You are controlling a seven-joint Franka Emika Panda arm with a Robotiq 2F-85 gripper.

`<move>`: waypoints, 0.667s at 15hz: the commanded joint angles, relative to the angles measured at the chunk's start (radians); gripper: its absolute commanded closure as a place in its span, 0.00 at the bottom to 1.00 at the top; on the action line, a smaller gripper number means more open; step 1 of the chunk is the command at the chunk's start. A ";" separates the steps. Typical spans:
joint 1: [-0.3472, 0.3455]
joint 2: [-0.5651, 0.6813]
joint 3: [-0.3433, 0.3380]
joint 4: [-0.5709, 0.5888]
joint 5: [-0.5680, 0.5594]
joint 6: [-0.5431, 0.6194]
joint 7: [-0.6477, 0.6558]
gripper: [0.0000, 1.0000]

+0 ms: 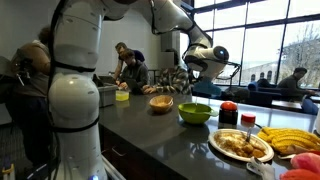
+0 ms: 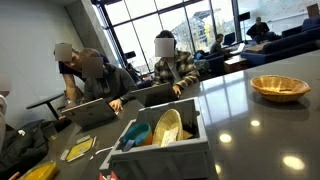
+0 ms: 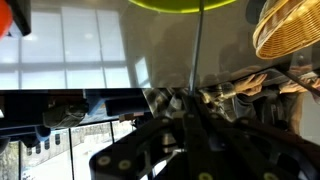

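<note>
My gripper (image 1: 203, 62) hangs well above the dark counter (image 1: 150, 125), its fingers pressed together with something thin between them. In the wrist view the gripper (image 3: 192, 101) comes in from the bottom, shut, over the glossy counter top (image 3: 90, 60). A lime-green bowl (image 1: 195, 113) sits below and in front of it, and its rim (image 3: 190, 5) shows at the top edge of the wrist view. A shallow wicker basket (image 1: 161, 103) lies beside the bowl, seen also at the wrist view's top right (image 3: 285, 30) and on the counter (image 2: 279, 87). The gripper does not show in that last exterior view.
A plate of food (image 1: 240, 146), bananas (image 1: 290, 140) and a red-capped bottle (image 1: 228, 113) stand at the counter's near end. A grey box (image 2: 160, 150) with yellow items sits on the counter. People (image 2: 175, 65) sit with laptops at tables just beyond it.
</note>
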 commanded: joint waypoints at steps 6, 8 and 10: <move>0.010 -0.024 -0.006 0.004 0.061 0.044 -0.075 0.99; 0.014 -0.017 -0.006 0.017 0.079 0.049 -0.067 0.99; 0.019 -0.006 -0.004 0.037 0.083 0.052 -0.047 0.99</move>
